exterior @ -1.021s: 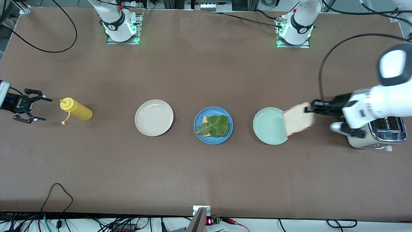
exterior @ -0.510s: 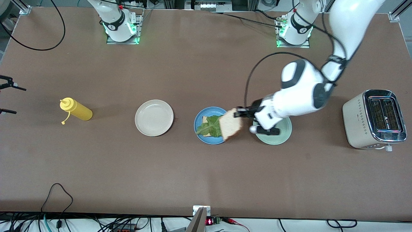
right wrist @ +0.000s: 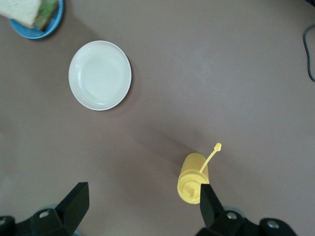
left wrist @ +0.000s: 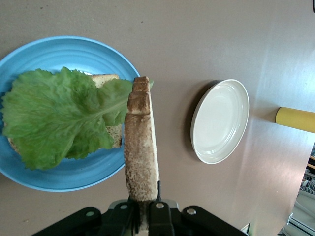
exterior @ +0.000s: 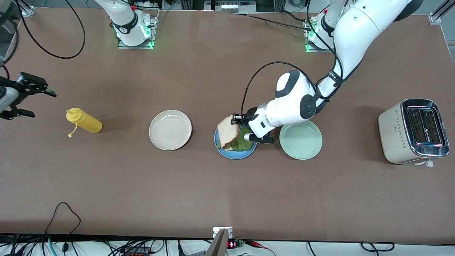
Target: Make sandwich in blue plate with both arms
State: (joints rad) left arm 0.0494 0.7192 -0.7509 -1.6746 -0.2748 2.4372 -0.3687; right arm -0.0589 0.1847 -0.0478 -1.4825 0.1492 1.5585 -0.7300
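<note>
Bread first: your left gripper [exterior: 237,119] hangs over the blue plate [exterior: 235,155], its black fingers [left wrist: 157,216] pinching one edge of a squarish slice of bread [exterior: 227,131] that tilts on edge above the plate, pale crumb on the face and dark, rough crust along the rim. In the left wrist view that slice [left wrist: 141,147] stands edge-on beside the crinkled green lettuce leaf [left wrist: 59,115], which lies spread over a second bread slice [left wrist: 105,80] flat in the round, glossy blue plate [left wrist: 64,46]. On the matte brown tabletop [exterior: 227,192], taking the front view as your clock face, the cream-white plate [exterior: 170,129] sits at 9 o'clock from the blue one and the pale green plate [exterior: 300,139] just beside it at 3 o'clock; the boxy cream toaster with a chrome top [exterior: 412,131] stands well apart at 3 o'clock. Your right gripper [exterior: 22,97] waits in the air at the right arm's end of the tabletop, fingers [right wrist: 75,199] spread wide and holding nothing, above the yellow squeeze bottle [right wrist: 193,178], a smooth cylinder standing upright with its cap strap trailing.
</note>
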